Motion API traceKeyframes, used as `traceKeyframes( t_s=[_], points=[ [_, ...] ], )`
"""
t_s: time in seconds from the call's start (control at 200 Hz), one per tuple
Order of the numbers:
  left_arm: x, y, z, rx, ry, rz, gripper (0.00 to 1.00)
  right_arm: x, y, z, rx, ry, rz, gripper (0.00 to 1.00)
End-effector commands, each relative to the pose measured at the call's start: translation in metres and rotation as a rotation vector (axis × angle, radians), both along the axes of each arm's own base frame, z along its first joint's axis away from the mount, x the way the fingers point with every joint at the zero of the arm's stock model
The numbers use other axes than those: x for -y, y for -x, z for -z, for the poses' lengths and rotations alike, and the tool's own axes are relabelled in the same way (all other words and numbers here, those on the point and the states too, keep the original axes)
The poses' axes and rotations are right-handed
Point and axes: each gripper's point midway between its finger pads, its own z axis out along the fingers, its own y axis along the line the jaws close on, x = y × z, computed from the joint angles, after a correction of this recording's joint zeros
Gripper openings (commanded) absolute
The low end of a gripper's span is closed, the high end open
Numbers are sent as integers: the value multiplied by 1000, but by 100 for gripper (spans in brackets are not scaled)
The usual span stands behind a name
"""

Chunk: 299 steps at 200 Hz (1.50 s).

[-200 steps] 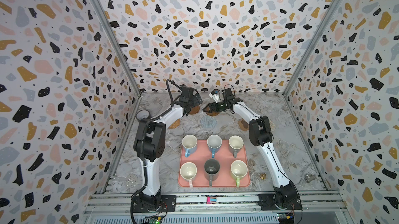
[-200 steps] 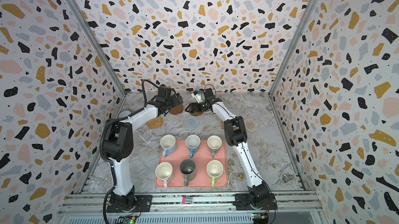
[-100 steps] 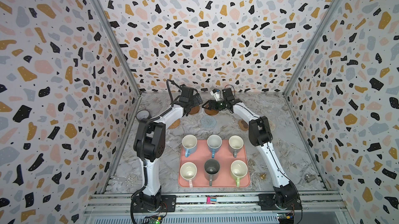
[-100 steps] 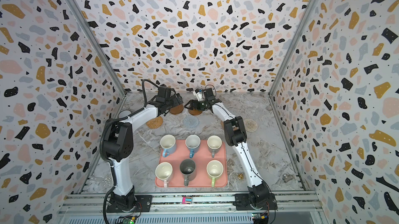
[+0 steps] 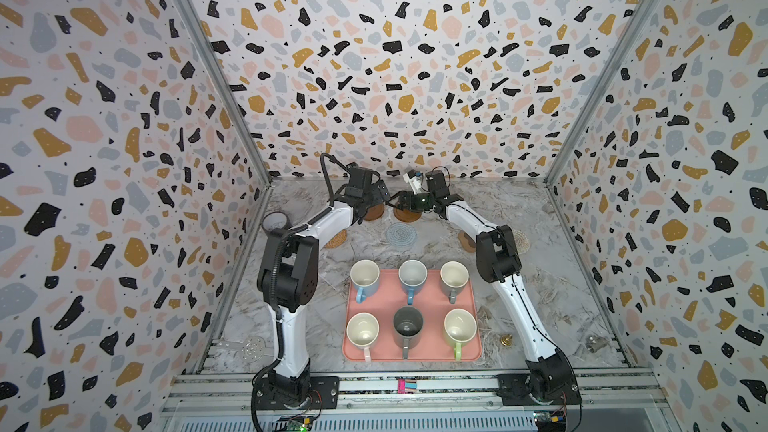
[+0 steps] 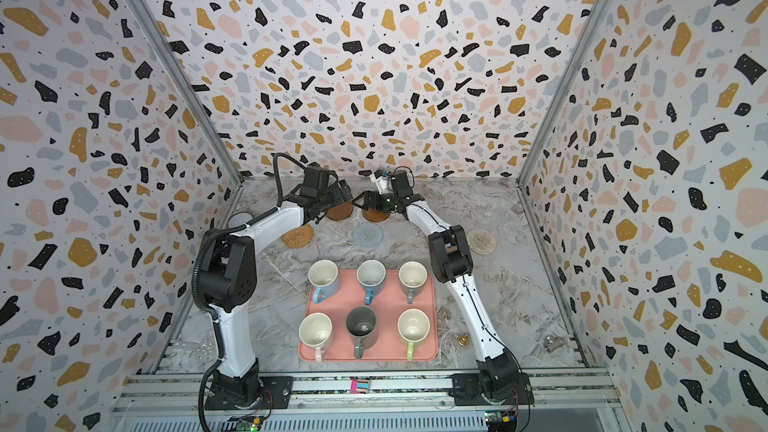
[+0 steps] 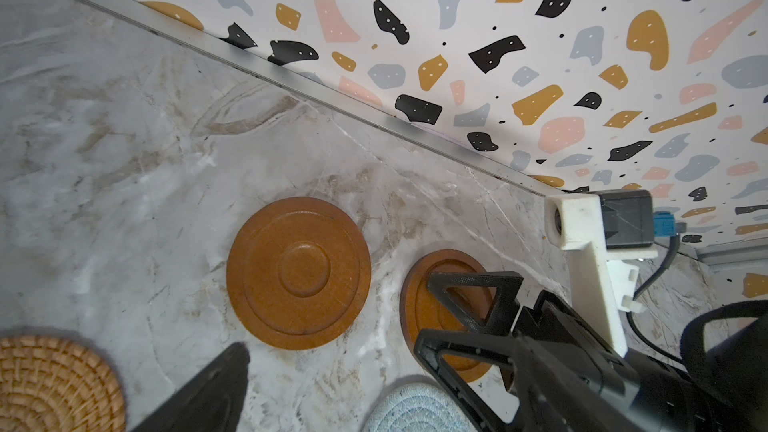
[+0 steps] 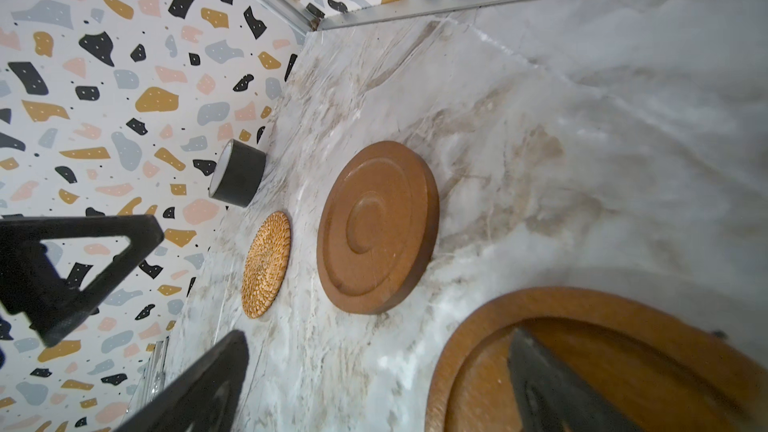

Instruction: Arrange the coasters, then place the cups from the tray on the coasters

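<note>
The marble surface [image 5: 561,284] is mostly bare. The salmon tray [image 5: 432,309] sits well behind both end effectors, back toward the arm bases, with all six cups [image 5: 365,278] on it. So I'd say arranging the coasters is the step in hand.

Both arms reach toward the far wall. The left end effector [image 5: 384,200] hangs wide open and empty, with one wooden disc [image 7: 298,272] lying flat just below and ahead of it. The right end effector [image 7: 457,317] is spread wide too and grips nothing. It is right over the second wooden disc [image 8: 602,346], with one finger [image 8: 548,384] above the recess; I can't tell whether it touches.

The two end effectors almost meet tip to tip, so whichever moves should first draw away from its neighbour. To shift a disc, I'd put a finger on each side of the low rim and sink the tips to the surface before closing, since the disc is thin. I'd also keep a clear gap between discs for mug handles.

The rattan round [image 5: 336,238] and pale blue round [image 5: 401,235] lie near, on the arm-base side of the end effectors.
</note>
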Motion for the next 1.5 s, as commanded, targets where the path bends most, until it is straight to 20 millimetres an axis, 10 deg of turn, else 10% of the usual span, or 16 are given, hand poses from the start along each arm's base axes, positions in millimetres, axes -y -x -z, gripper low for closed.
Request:
traceKeyframes(
  t_s=[0.0,0.31,0.851,1.492],
  points=[
    [1,-4,-25,50,20,4,100,8,15,67,-179,89,33,99],
    [-2,-1,-25,51,11,2,100,22,11,44,-107,145,62,99],
    [4,-13,-32,80,28,10,100,41,13,-57,78,147,27,99],
    [3,-9,-28,72,38,4,100,60,29,-30,19,242,22,99]
  ],
)
